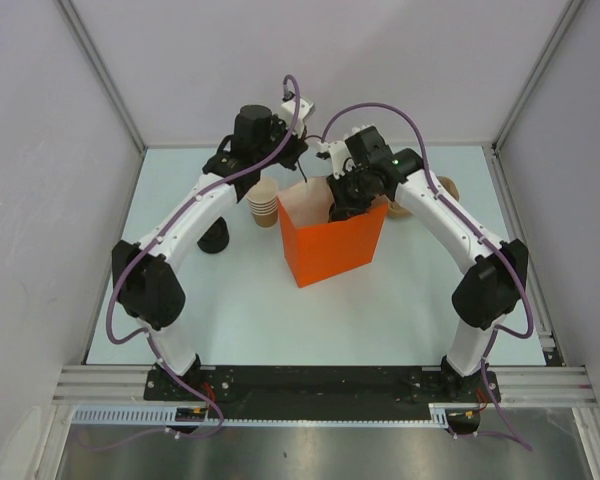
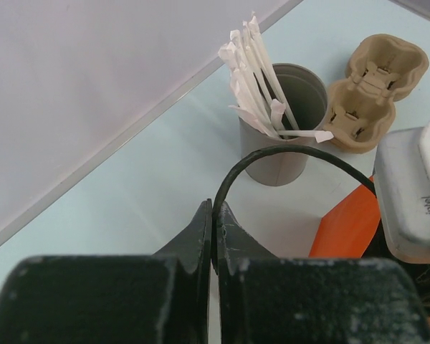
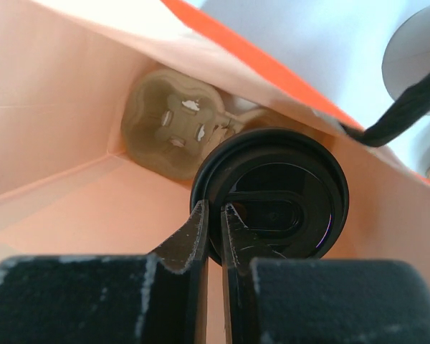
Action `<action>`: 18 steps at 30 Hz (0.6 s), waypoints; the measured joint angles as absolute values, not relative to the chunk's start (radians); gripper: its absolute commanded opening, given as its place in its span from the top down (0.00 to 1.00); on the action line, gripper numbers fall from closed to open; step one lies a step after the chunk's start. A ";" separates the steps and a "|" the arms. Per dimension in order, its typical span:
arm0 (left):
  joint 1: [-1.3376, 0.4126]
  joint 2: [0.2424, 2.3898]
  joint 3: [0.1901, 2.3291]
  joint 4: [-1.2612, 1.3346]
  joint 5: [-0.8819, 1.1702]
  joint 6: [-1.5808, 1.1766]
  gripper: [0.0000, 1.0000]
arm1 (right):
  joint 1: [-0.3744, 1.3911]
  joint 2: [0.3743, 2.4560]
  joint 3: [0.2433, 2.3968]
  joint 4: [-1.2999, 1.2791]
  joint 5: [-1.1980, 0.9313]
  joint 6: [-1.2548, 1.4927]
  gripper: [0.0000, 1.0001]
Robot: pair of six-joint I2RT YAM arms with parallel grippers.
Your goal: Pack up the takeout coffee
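In the right wrist view I look down into the orange paper bag [image 3: 64, 107]. The takeout coffee [image 3: 287, 179] shows only its round black lid, and my right gripper [image 3: 213, 210] is shut on the lid's rim. The cup hangs inside the bag, above a tan pulp carrier [image 3: 173, 120] on the bag's floor. From above, the bag [image 1: 332, 248] stands mid-table with the right gripper [image 1: 339, 208] reaching into its mouth, hiding the cup. My left gripper [image 2: 213, 210] is shut on the bag's thin black handle [image 2: 272, 151], behind the bag's back edge [image 1: 298, 158].
A grey holder of white paper-wrapped sticks [image 2: 283, 140] and tan pulp carriers [image 2: 374, 92] stand beyond the bag. A stack of lidless tan cups [image 1: 264, 203] and a stack of black lids [image 1: 214, 240] sit left of the bag. White walls enclose the table.
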State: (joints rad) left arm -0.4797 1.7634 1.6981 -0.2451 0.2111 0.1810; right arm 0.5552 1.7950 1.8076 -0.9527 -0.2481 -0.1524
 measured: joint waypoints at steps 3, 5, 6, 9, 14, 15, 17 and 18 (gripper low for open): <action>-0.480 1.763 1.698 -0.240 0.207 0.175 0.99 | 0.556 1.795 1.795 -0.953 -0.247 -0.154 1.00; -0.480 1.763 1.698 -0.239 0.203 0.172 1.00 | 0.557 1.795 1.782 -0.953 -0.247 -0.155 1.00; -0.480 1.763 1.698 -0.239 0.201 0.172 1.00 | 0.558 1.795 1.777 -0.954 -0.247 -0.155 1.00; -0.480 1.763 1.698 -0.234 0.193 0.165 1.00 | 0.560 1.795 1.764 -0.953 -0.246 -0.157 1.00; -0.480 1.764 1.698 -0.233 0.186 0.165 1.00 | 0.560 1.795 1.747 -0.953 -0.239 -0.159 1.00; -0.480 1.764 1.698 -0.233 0.186 0.164 1.00 | 0.560 1.795 1.743 -0.953 -0.234 -0.159 1.00; -0.480 1.764 1.698 -0.233 0.186 0.161 1.00 | 0.560 1.795 1.740 -0.956 -0.225 -0.159 1.00; -0.480 1.764 1.698 -0.233 0.186 0.160 1.00 | 0.560 1.795 1.740 -0.958 -0.222 -0.160 1.00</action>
State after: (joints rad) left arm -0.4797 1.7638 1.6981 -0.2325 0.1856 0.1596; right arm 0.5598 1.7950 1.7405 -0.9585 -0.2222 -0.1596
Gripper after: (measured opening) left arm 0.036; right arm 0.107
